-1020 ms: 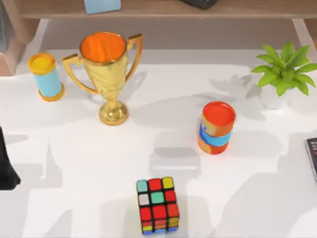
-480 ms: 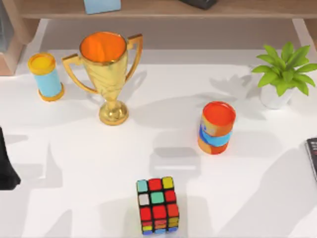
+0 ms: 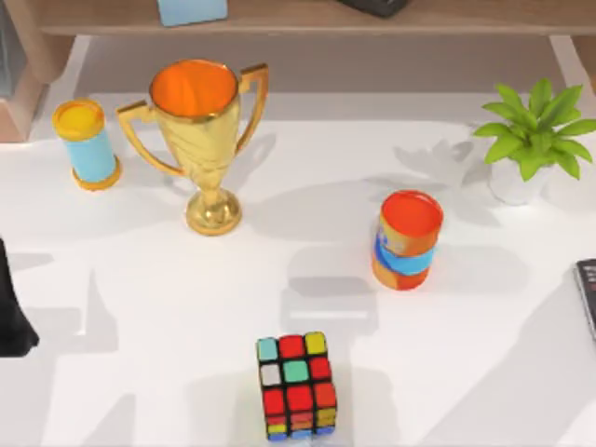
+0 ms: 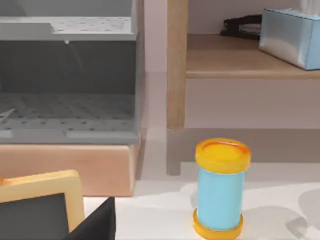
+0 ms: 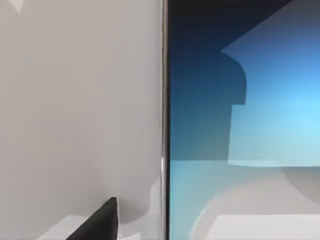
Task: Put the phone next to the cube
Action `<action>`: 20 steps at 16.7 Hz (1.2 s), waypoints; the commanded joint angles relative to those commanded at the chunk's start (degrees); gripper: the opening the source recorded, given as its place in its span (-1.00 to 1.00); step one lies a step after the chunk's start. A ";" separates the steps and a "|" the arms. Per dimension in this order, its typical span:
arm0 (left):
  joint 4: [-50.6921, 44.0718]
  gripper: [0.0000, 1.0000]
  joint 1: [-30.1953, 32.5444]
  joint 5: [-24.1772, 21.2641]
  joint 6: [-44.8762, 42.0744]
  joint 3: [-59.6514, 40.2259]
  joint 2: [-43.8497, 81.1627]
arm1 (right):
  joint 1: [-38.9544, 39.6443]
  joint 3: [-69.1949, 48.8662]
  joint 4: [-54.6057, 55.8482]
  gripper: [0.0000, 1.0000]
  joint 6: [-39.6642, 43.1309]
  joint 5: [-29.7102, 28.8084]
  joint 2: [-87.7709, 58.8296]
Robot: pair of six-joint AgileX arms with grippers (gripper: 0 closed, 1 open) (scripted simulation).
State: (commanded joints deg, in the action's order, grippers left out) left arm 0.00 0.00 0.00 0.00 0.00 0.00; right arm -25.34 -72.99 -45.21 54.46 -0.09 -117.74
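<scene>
The cube point(image 3: 297, 385), black-framed with red, green, yellow, white and cyan stickers, stands near the table's front edge at the middle. The phone point(image 3: 588, 296) lies flat at the table's far right, cut off by the top view's edge. The right wrist view looks straight down on the phone's face point(image 5: 240, 125), blue shading to white, from close above. A dark part of my right gripper point(image 5: 100, 220) sits over the white table beside the phone's black edge. My left arm point(image 3: 11, 307) is parked at the table's left edge.
A gold trophy point(image 3: 200, 140) stands at the back left beside a blue can with yellow ends point(image 3: 86, 144). An orange-and-blue striped cylinder point(image 3: 407, 240) is right of centre, and a potted plant point(image 3: 531, 140) at the back right. A pale-blue block point(image 3: 191, 9) rests on the rear shelf.
The shadow over the table's front right corner has shifted. The cube, the phone and the left arm stay where they were.
</scene>
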 joint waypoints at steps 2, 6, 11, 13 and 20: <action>0.00 1.00 0.00 0.00 0.00 0.00 0.00 | 0.00 0.11 0.16 1.00 0.00 0.00 -0.10; 0.00 1.00 0.00 0.00 0.00 0.00 0.00 | 0.00 0.11 0.16 0.70 0.00 0.00 -0.10; 0.00 1.00 0.00 0.00 0.00 0.00 0.00 | 0.00 0.11 0.16 -0.06 0.00 0.00 -0.10; 0.00 1.00 0.00 0.00 0.00 0.00 0.00 | 0.00 0.11 0.16 -0.36 0.00 0.00 -0.10; 0.00 1.00 0.00 0.00 0.00 0.00 0.00 | 0.00 0.11 0.16 -1.00 0.00 0.00 -0.10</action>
State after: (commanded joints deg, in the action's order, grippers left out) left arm 0.00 0.00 0.00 0.00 0.00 0.00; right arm -25.34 -72.87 -45.05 54.46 -0.09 -117.84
